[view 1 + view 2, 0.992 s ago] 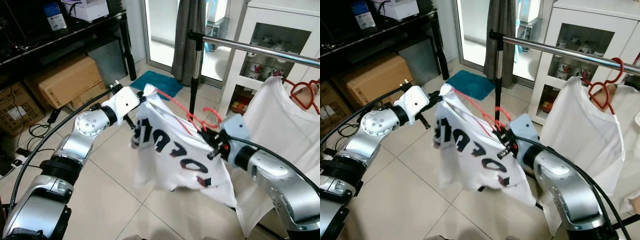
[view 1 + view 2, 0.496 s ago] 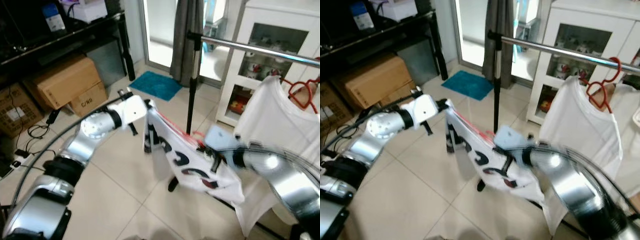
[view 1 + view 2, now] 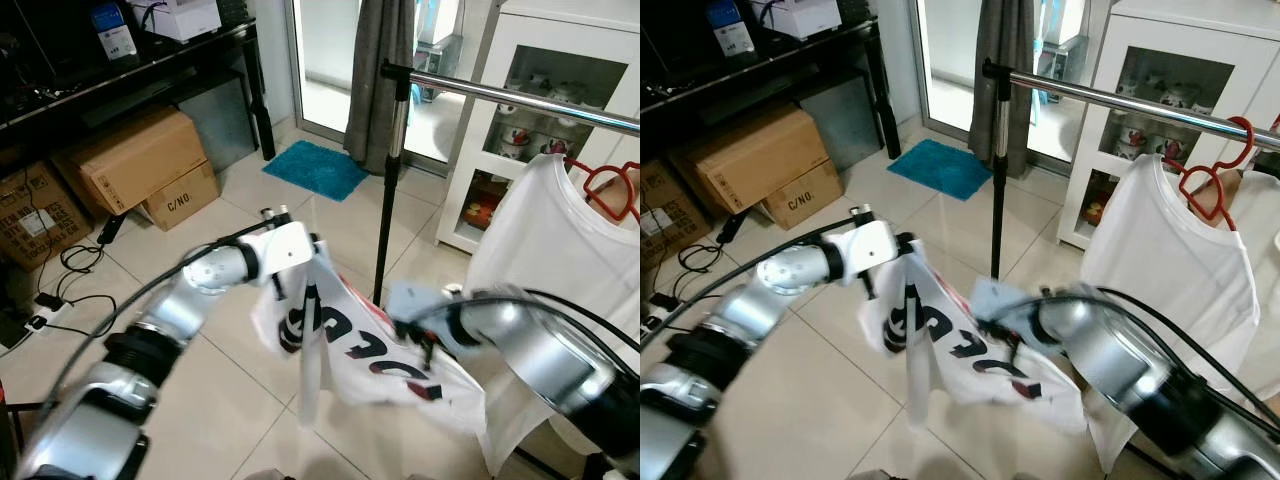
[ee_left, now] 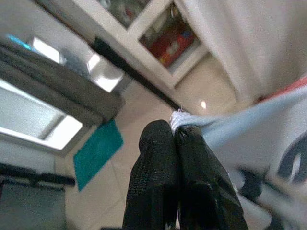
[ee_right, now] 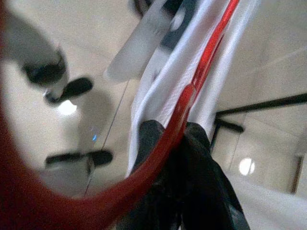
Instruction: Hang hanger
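Both grippers held the load low: left gripper (image 4: pixel 178 139) pinched the shirt (image 3: pixel 375 345), right gripper (image 5: pixel 175 139) clamped the red hanger (image 5: pixel 201 72); lifting to the rail (image 3: pixel 520 96) seemed next.

Tiled floor (image 3: pixel 250 420) with teal mat (image 3: pixel 315 169), boxes (image 3: pixel 140 160)

A pale tiled floor (image 3: pixel 250 440) is seen throughout. Against the left wall, a black shelf unit (image 3: pixel 150 75) is placed, with white boxes (image 3: pixel 185 15) on top. Below it, large cardboard boxes (image 3: pixel 140 160) are set on the floor, one marked "C/NO", and black cables (image 3: pixel 75 260) are trailed beside them. A teal mat (image 3: pixel 315 168) is laid before a glass door, where a dark grey curtain (image 3: pixel 385 60) is hung. To the right, a white cabinet (image 3: pixel 540 90) with glass doors is seen, with crockery inside. A white shirt (image 3: pixel 560 260) on a red hanger is hung at the far right.
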### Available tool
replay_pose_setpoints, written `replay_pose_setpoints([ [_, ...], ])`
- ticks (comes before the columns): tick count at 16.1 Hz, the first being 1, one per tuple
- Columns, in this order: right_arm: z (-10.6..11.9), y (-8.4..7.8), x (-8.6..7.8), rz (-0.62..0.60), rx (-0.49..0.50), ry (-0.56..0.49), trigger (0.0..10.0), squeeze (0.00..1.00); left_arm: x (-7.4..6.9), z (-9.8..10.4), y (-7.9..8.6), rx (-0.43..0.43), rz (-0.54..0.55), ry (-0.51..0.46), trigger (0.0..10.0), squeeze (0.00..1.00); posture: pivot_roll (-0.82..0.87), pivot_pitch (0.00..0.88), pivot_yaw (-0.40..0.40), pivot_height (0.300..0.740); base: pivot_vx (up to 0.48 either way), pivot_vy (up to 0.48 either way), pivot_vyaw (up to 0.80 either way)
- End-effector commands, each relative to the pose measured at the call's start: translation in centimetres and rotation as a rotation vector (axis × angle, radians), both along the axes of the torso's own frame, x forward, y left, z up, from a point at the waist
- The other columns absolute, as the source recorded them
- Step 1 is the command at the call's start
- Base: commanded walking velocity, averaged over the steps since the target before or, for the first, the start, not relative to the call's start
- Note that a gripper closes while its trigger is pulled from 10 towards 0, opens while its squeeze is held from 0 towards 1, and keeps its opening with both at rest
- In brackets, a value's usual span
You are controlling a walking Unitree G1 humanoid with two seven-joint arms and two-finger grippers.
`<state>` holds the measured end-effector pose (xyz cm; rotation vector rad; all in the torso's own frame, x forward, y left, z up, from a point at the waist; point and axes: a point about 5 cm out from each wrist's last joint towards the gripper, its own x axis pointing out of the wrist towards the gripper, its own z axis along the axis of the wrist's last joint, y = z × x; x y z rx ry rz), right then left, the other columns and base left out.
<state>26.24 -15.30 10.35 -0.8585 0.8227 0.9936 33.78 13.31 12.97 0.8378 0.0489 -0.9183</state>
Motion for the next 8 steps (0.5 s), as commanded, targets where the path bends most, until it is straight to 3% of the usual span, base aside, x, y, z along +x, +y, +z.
replay_pose_setpoints([
  [1, -1.7, -2.0, -1.2, -0.041, -0.086, 0.100, 0.0, 0.00, 0.5, 1.2, 1.8, 0.033, 0.047, -0.037, 0.0, 0.00, -0.14, 0.000, 0.088, 0.740, 0.000, 0.000, 0.00],
  [2, -1.9, -3.4, -1.6, -0.076, -0.115, 0.125, 0.0, 0.00, 0.6, 1.2, 3.2, 0.077, 0.074, -0.022, 0.0, 0.00, -0.14, 0.000, 0.089, 0.740, 0.000, 0.000, 0.00],
  [4, -1.9, -4.4, -1.7, -0.109, -0.121, 0.133, 0.0, 0.00, 0.6, 1.3, 4.4, 0.097, 0.104, -0.010, 0.0, 0.00, -0.14, 0.000, 0.090, 0.740, 0.000, 0.000, 0.00],
  [5, -1.5, -5.1, -1.9, -0.163, -0.058, 0.135, 0.0, 0.00, 1.0, 1.3, 6.7, 0.141, 0.205, -0.018, 0.0, 0.00, -0.13, 0.000, 0.090, 0.740, 0.000, 0.000, 0.00],
  [6, -1.2, -5.5, -2.3, -0.182, -0.019, 0.139, 0.0, 0.00, 1.4, 1.7, 8.1, 0.130, 0.289, -0.035, 0.0, 0.00, -0.14, 0.000, 0.091, 0.740, 0.000, 0.000, 0.00],
  [8, -1.1, -6.2, -3.0, -0.176, 0.006, 0.134, 0.0, 0.00, 1.8, 2.6, 10.0, 0.101, 0.400, -0.076, 0.0, 0.00, -0.14, 0.000, 0.092, 0.740, 0.000, 0.000, 0.00],
])
